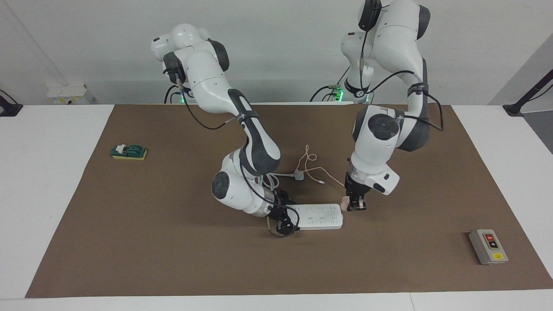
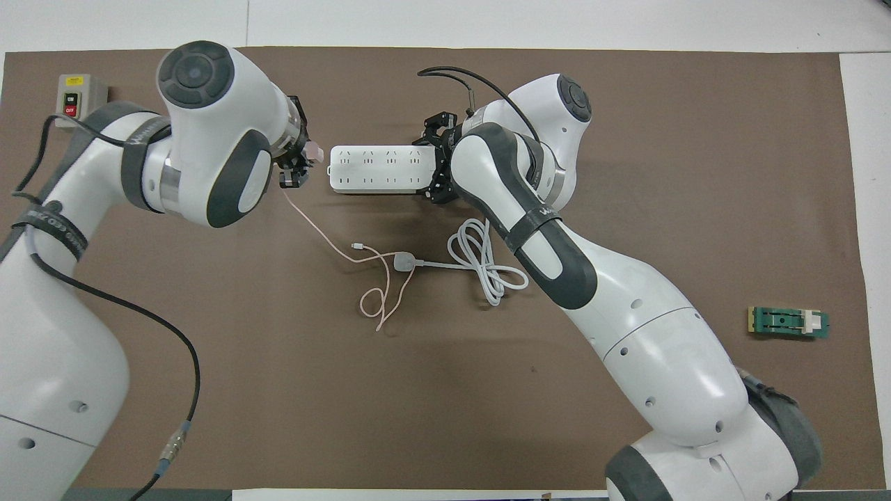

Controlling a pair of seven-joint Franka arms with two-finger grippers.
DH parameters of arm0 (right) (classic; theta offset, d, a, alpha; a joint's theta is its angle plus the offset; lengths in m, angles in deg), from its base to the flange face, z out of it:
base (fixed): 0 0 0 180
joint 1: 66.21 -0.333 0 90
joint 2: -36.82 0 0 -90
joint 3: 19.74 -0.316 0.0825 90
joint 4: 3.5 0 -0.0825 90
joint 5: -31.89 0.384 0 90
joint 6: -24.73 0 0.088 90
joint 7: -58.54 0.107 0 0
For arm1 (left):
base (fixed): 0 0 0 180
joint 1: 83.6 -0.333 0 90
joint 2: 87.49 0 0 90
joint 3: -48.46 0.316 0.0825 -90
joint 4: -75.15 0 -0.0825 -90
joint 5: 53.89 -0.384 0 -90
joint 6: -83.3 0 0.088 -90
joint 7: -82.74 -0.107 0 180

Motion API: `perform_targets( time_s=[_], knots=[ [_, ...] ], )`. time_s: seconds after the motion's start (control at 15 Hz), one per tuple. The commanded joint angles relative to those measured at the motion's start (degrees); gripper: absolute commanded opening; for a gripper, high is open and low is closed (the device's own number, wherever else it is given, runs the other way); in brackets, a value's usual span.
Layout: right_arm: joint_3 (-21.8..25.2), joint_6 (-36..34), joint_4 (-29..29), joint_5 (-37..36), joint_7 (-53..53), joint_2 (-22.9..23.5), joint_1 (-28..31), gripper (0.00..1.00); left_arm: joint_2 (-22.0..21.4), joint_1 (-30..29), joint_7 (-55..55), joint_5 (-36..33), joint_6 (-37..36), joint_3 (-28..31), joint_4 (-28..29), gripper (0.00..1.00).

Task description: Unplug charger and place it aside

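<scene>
In the facing view, the left pincer (image 1: 356, 206) at centre frame grips the charger (image 1: 344, 203), now clear of the strip (image 1: 319, 216) and just beside its end. The right pincer (image 1: 283, 221) sits at the strip's other end; whether it clamps it I cannot tell. The charger's cable (image 1: 322, 172) trails up-frame to the white plug (image 1: 298, 175); pulling farther could drag that tangle.

In the overhead view, the charger (image 2: 314, 149) peeks out at upper left beside the left pincer (image 2: 298, 165), whose tips the wrist mostly hides. The right pincer (image 2: 435, 163) is half covered by its arm.
</scene>
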Motion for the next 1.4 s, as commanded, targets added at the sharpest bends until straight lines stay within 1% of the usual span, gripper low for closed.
perform_targets(
  time_s=[0.0,0.07,0.13,0.2,0.33,0.47,0.53,0.6,0.73,0.87,0.93,1.0,1.07,1.13,1.27,1.33],
  knots=[
    [0.0,1.9,-1.5,0.0,-2.1,1.3,-0.7,0.34,-4.9,-3.5,-8.5,1.2,-7.0,-0.5,0.9,0.0],
    [0.0,1.8,-1.4,0.0,-2.1,1.3,-0.7,0.44,-6.7,-5.9,-14.4,3.2,-9.9,-0.3,0.9,0.0],
    [0.0,1.7,-1.5,0.0,-1.8,1.2,-0.7,0.74,-8.2,-8.3,-19.6,4.4,-12.1,-0.3,1.0,0.0],
    [0.0,1.6,-1.5,0.1,-1.5,1.0,-0.7,1.0,-9.5,-11.0,-25.4,5.4,-15.0,-0.3,1.0,0.0],
    [0.2,1.6,-1.5,0.3,-0.3,-0.5,-0.5,1.0,-11.4,-17.6,-38.1,6.6,-19.4,-0.4,0.9,0.0],
    [0.4,0.7,-0.4,0.1,0.3,-3.3,0.3,1.0,-12.1,-22.6,-48.1,7.2,-20.6,-0.3,1.1,0.0],
    [0.7,0.7,0.9,-0.1,0.3,-4.9,0.5,1.0,-12.3,-24.0,-51.2,7.2,-20.2,-0.2,1.5,0.0],
    [1.1,0.7,3.3,-0.3,0.3,-7.3,0.8,1.0,-13.0,-25.0,-53.7,7.2,-19.1,-0.2,3.1,0.0],
    [2.6,-1.0,7.6,-0.6,0.1,-12.6,1.6,1.0,-14.3,-24.9,-54.6,7.3,-15.5,-0.1,6.7,0.0],
    [3.5,-5.3,8.6,-2.2,0.0,-16.6,3.3,1.0,-15.7,-24.3,-54.3,7.3,-11.6,-0.1,10.6,0.0],
    [3.8,-8.1,8.6,-3.5,-0.2,-18.1,4.6,1.0,-16.3,-24.3,-54.7,7.3,-10.9,-0.2,12.0,0.0],
    [3.9,-10.8,8.6,-5.3,-0.4,-20.2,6.1,1.0,-16.5,-24.3,-54.8,7.3,-10.7,-0.1,12.8,0.2],
    [3.9,-12.3,8.7,-7.3,-0.3,-22.1,7.4,1.0,-16.6,-24.2,-54.8,7.3,-10.9,-0.2,12.5,0.95],
    [3.9,-15.1,8.9,-11.1,-0.5,-24.7,8.5,1.0,-16.4,-23.8,-54.9,7.2,-11.4,-0.3,11.9,1.0],
    [3.9,-20.6,9.1,-17.6,-3.4,-29.2,11.0,1.0,-16.8,-22.7,-58.1,7.1,-12.5,-0.6,11.1,1.0],
    [3.9,-23.3,9.1,-18.5,-7.0,-30.6,12.5,1.0,-17.1,-22.7,-60.0,7.1,-13.6,-0.6,10.3,1.0]
  ],
)
